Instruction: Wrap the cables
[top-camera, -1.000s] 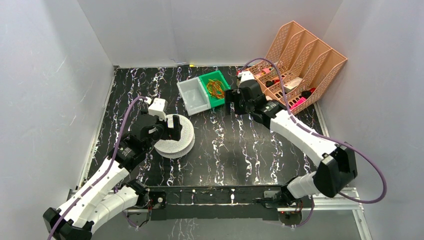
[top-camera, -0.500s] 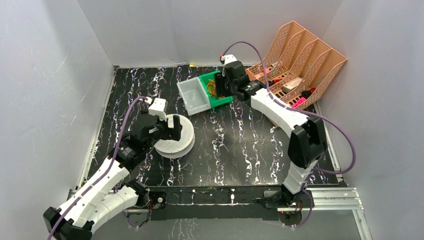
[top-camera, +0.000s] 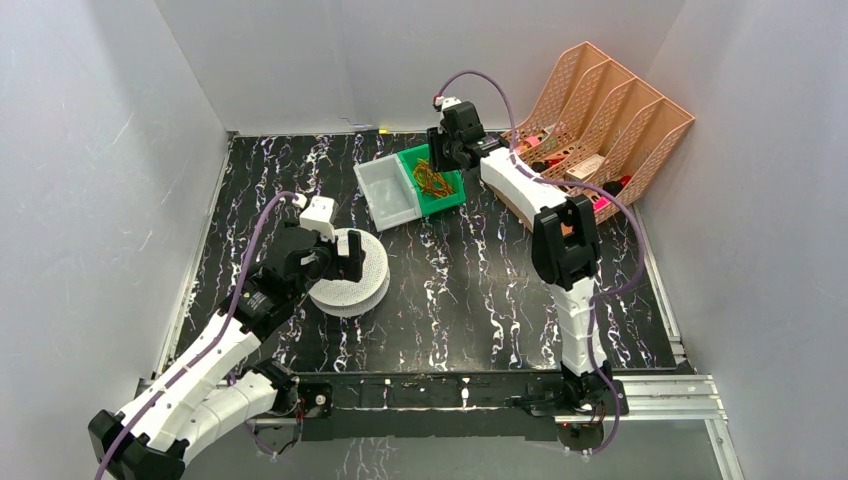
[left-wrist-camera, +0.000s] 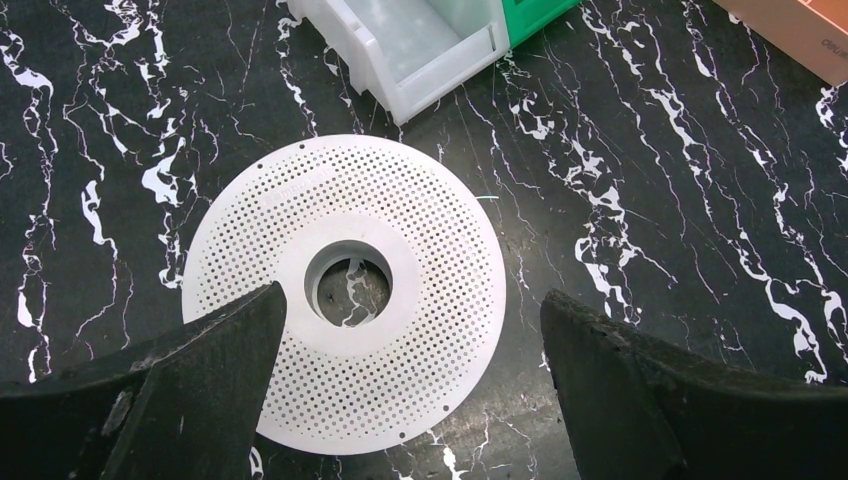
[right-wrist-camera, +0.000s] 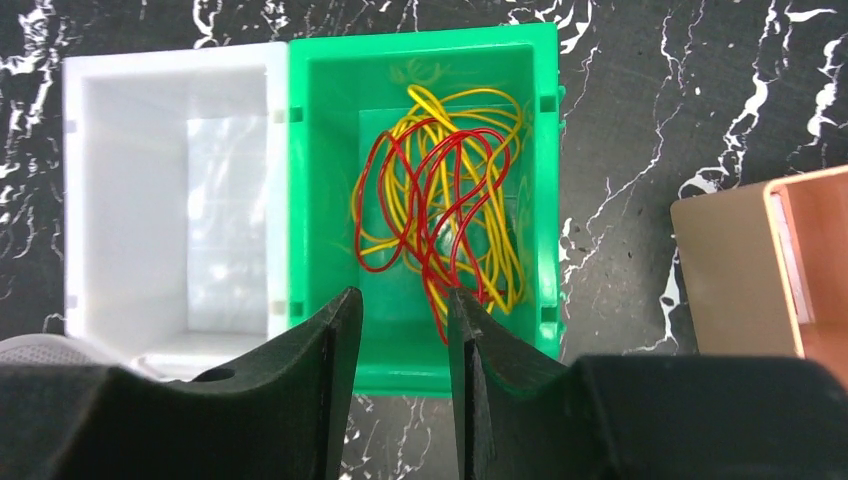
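Observation:
The cables, a thin red wire (right-wrist-camera: 440, 190), lie looped in a green bin (right-wrist-camera: 420, 40), tangled with yellow wire (right-wrist-camera: 503, 130). My right gripper (right-wrist-camera: 403, 295) hovers over the bin's near edge with its jaws narrowed but apart and nothing between them; a red strand ends just beyond the right fingertip. From above, the right gripper (top-camera: 441, 160) sits over the green bin (top-camera: 455, 197). My left gripper (left-wrist-camera: 412, 296) stands wide open above a white perforated spool disc (left-wrist-camera: 440, 250), which also shows in the top view as the disc (top-camera: 365, 278) under the left gripper (top-camera: 345, 262).
An empty white bin (right-wrist-camera: 170, 180) adjoins the green one on its left. A pink mesh file organizer (top-camera: 600, 110) holding small items stands at the back right. White walls close in the black marbled table (top-camera: 470, 290).
The right arm has swung left and back from beside the organizer to over the green bin, and its jaws have narrowed. The left arm has not moved.

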